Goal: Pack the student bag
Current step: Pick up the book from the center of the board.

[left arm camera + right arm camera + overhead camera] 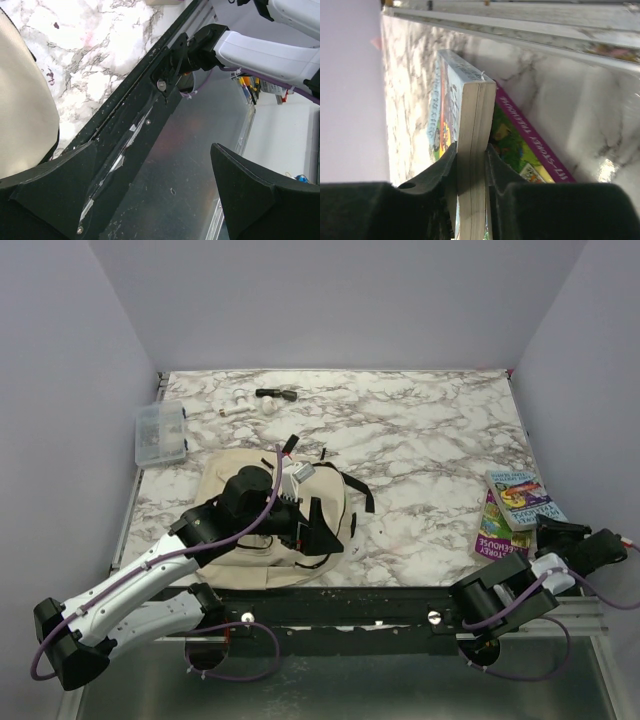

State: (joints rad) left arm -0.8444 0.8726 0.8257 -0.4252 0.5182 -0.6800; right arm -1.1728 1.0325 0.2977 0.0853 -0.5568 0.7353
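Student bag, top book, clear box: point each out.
student bag (225, 468), top view, beige far-left panel.
top book (470, 150), right wrist view, page edge.
clear box (160, 433), top view, lid centre.

Between the matt black plastic fingers (432, 175) of the right gripper (470, 152): paperback (472, 105), with a matt paper page block and a glossy cover. Under the paperback: purple book (530, 145), glossy cover. Table top (430, 430): smooth, glossy, marble-patterned. Beside the left gripper (154, 146): student bag (22, 100), matt woven beige cloth. Beneath that gripper: scuffed black rail (135, 125) and dull metal sheet (200, 130).
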